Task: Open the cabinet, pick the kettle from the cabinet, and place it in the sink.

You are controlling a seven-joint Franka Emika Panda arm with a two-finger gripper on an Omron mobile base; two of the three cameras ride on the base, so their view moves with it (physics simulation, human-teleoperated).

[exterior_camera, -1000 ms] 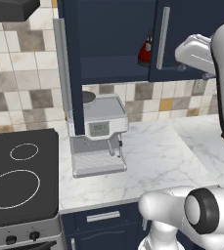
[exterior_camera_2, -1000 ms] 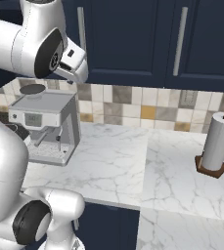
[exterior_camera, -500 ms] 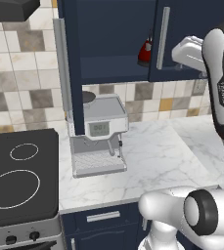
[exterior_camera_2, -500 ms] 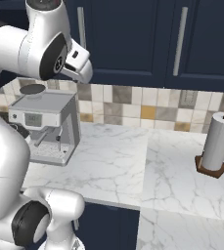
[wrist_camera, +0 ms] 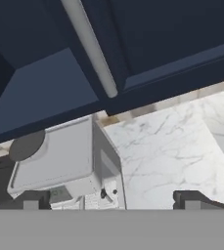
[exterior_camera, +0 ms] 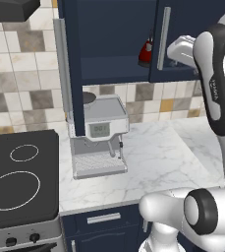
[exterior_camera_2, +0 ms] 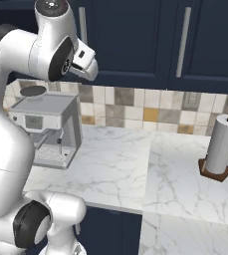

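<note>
Sitting on the shelf of the open cabinet (exterior_camera: 119,69), one red kettle (exterior_camera: 145,50) waits beside one silver handle (exterior_camera: 163,38). One coffee machine (exterior_camera: 100,135) stands below on the desk (exterior_camera: 158,157). End effector (wrist_camera: 111,199) spread wide, empty.

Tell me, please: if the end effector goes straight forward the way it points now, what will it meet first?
Probably the coffee machine: the open end effector looks down past the cabinet door's lower edge at the machine's top and the marble counter. Depth is unclear, so it may pass just beside it.
</note>
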